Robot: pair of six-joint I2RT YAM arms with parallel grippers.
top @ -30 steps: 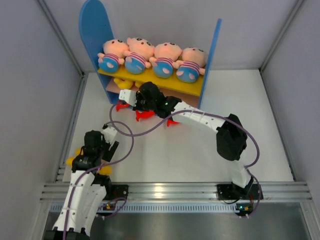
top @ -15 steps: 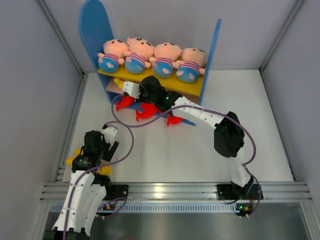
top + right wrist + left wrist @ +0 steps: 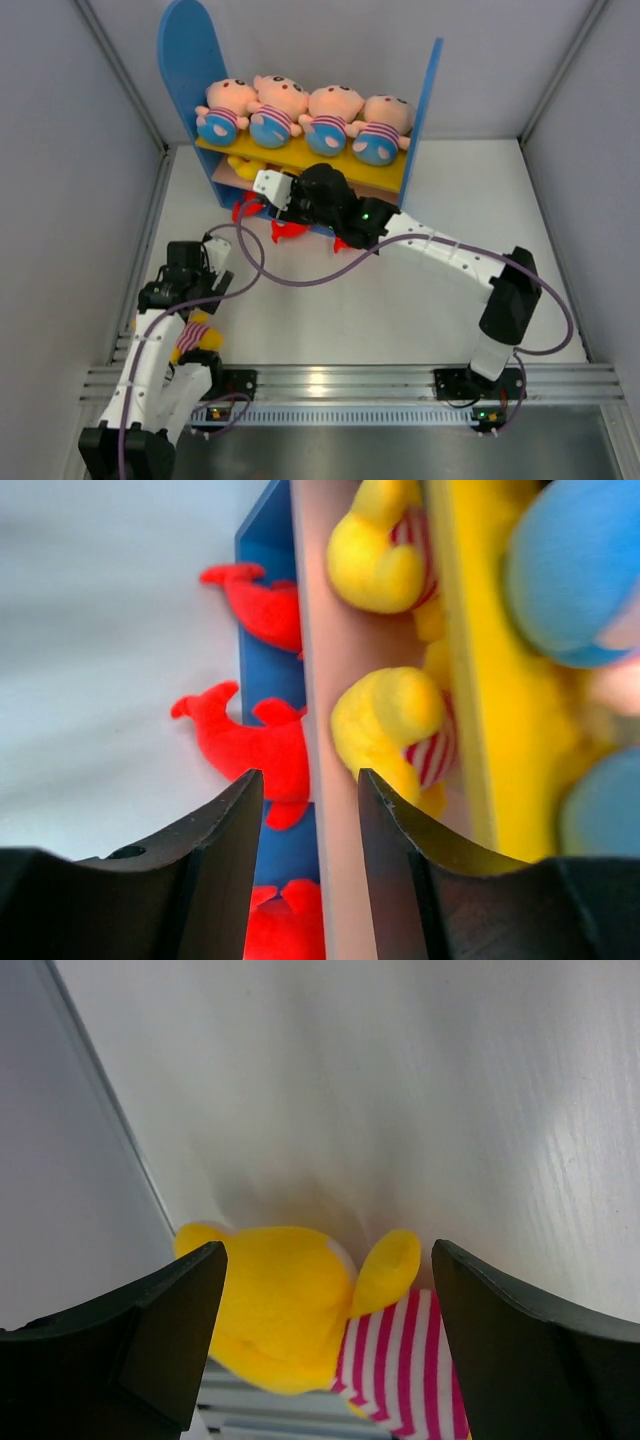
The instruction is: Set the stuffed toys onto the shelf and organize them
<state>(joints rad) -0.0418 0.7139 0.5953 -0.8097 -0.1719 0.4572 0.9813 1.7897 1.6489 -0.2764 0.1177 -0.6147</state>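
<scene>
Several baby dolls (image 3: 300, 115) sit in a row on the shelf's (image 3: 185, 60) yellow upper board. Yellow striped-shirt animals (image 3: 385, 715) lie on the pinkish-tan lower board (image 3: 325, 630). Red sharks (image 3: 290, 230) lie at the shelf's foot and show in the right wrist view (image 3: 255, 750). My right gripper (image 3: 268, 185) is open and empty at the lower board's front edge (image 3: 310, 785). My left gripper (image 3: 215, 262) is open (image 3: 328, 1255) just above another yellow striped-shirt animal (image 3: 280, 1300), which lies near my left base (image 3: 200, 338).
A metal rail (image 3: 350, 380) runs along the near edge, close under the yellow animal. Grey walls (image 3: 60, 200) close in left, right and back. A purple cable (image 3: 300, 275) loops over the table between the arms.
My right arm has drawn back and up, its gripper shifting right along the lower board's front. My left arm has risen slightly and its wrist still looks down on the yellow animal.
</scene>
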